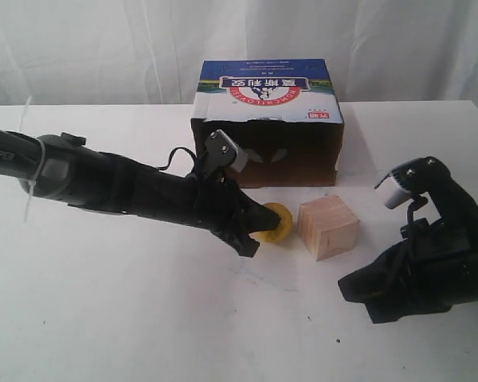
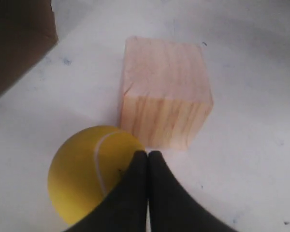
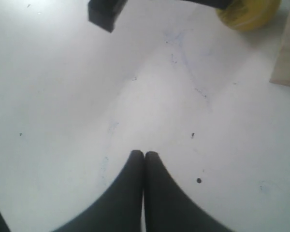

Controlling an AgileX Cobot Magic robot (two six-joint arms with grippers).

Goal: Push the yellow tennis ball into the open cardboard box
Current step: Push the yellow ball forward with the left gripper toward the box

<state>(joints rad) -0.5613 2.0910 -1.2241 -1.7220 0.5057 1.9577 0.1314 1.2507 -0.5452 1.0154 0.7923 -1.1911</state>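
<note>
The yellow tennis ball [image 1: 277, 224] [image 2: 89, 174] lies on the white table in front of the open cardboard box [image 1: 267, 127], whose dark opening faces the ball. My left gripper [image 1: 253, 239] [image 2: 147, 155] is shut and empty, its fingertips pressed against the ball's near side. A corner of the box [image 2: 19, 38] shows in the left wrist view. My right gripper [image 1: 352, 290] [image 3: 144, 154] is shut with nothing in it, low over bare table at the front right. The ball [image 3: 249, 14] shows at the edge of the right wrist view.
A pale wooden cube [image 1: 327, 228] [image 2: 164, 92] stands just right of the ball, touching or nearly touching it. The cube's edge [image 3: 287, 53] shows in the right wrist view. White curtains hang behind the table [image 1: 127, 318].
</note>
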